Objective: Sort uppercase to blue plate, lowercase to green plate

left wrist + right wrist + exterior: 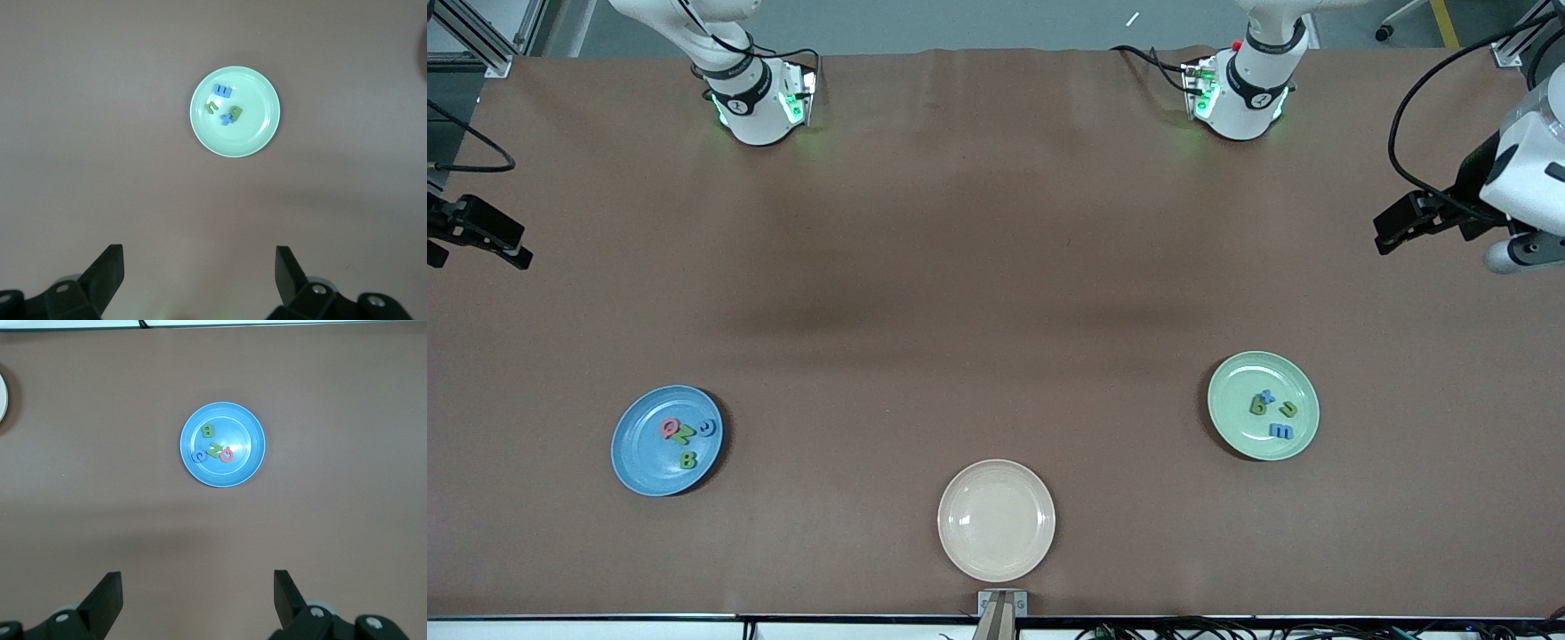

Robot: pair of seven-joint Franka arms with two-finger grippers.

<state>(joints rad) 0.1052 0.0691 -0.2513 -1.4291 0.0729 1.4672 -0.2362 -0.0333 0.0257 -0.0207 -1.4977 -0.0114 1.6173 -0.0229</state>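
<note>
I see sorting done: uppercase (686, 436) on blue plate (633, 449), lowercase (1272, 412) on green plate (1232, 418); left hand (199, 267) and right hand (197, 587) released, waiting at 3 and 9 o'clock; nothing more to move

The right gripper (197, 600) is hanging high over bare brown table (347, 513), its two dark fingers (107, 595) standing wide apart with nothing between them. Well out ahead of it the blue plate (248, 467) is lying flat on the table. Four small letters are sitting clustered inside the plate: a green B (208, 431), a green N/Z shape (215, 449) just beside it, a pink-red Q (227, 455) touching that shape, and a blue C-like ring (199, 456). A sliver of beige plate (2, 399) is showing at the frame edge.
</note>
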